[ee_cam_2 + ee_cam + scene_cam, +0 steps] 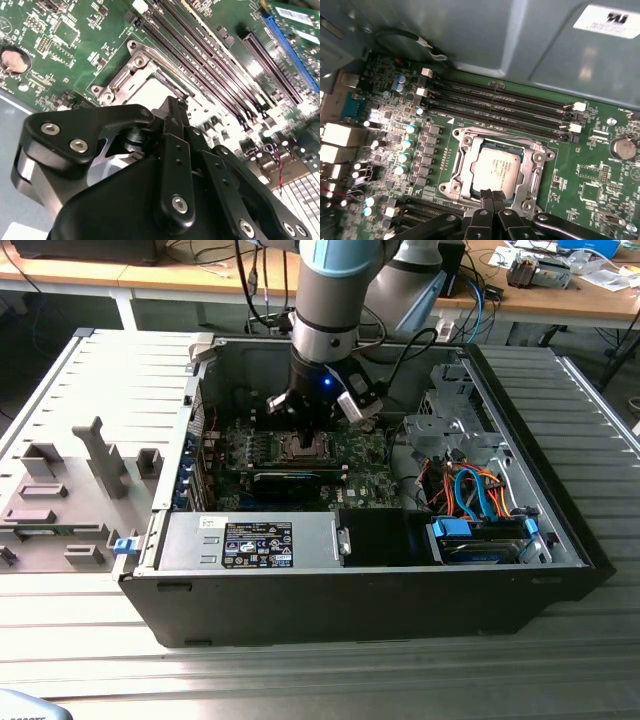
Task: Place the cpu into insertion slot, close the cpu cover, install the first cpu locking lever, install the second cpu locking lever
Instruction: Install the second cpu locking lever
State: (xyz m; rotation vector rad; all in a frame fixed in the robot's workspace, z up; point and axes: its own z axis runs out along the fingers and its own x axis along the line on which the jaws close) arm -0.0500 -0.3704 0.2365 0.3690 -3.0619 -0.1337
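Note:
The cpu [496, 167] lies flat in the insertion slot [536, 150], its pale metal face showing through the window of the cpu cover [468, 170]. The cover lies down over the socket. My gripper [492, 194] hovers at the socket's near edge, fingertips pressed together and shut, with nothing visible between them. In the second wrist view the gripper [175, 107] sits just over the cpu [150, 92] and the cover frame [125, 75]. In the exterior view the gripper [303, 428] hangs inside the open computer case, directly above the slot [303, 448].
Long black memory slots [495, 105] run beside the socket, with a coin battery [623, 147] nearby. The case wall [470, 30] rises behind. A power supply [250, 540] and a drive bay with cables [470, 490] sit in the case. A grey fixture tray [70, 490] lies on the exterior view's left.

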